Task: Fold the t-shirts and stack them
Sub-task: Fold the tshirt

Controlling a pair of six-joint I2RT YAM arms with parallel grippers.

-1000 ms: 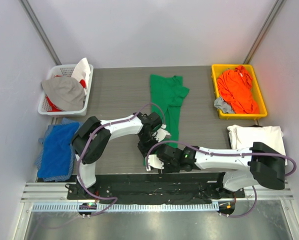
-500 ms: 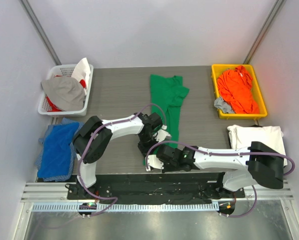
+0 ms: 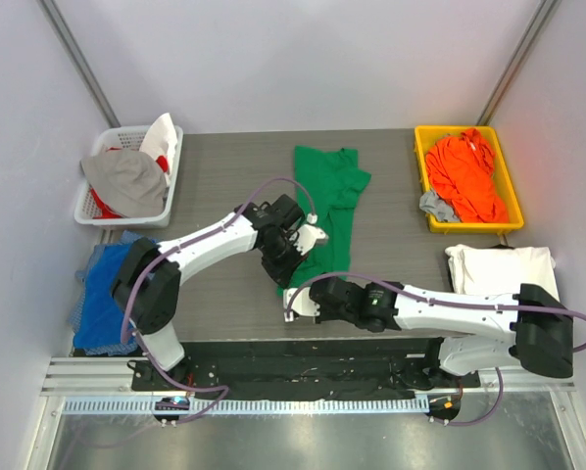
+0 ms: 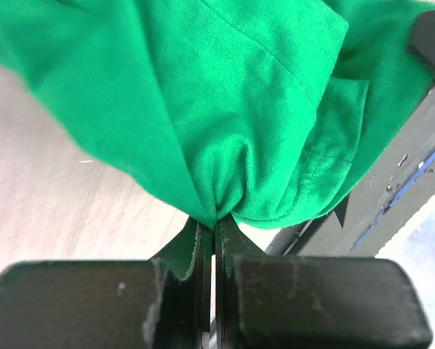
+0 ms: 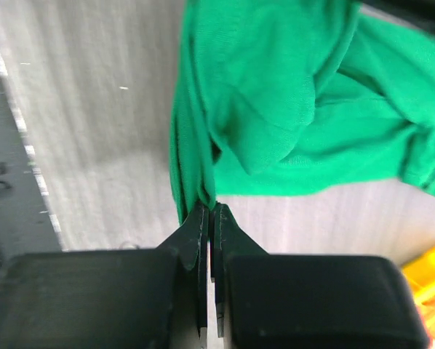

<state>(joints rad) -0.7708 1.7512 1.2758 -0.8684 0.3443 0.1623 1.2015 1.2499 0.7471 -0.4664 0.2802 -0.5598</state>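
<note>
Clamping the green t-shirt's (image 3: 327,186) six-o'clock end, left fingers (image 4: 201,243) and right fingers (image 5: 200,229) likely must lift it toward twelve o'clock, folding.

The top view looks steeply down from above and behind the arm bases, far enough back to take in the whole table (image 3: 224,186). Each wrist view looks out along its own fingers, over the left gripper (image 4: 215,222) and the right gripper (image 5: 211,211), from very close (cloth fills much of both). All three views share the green t-shirt (image 3: 330,191).
</note>
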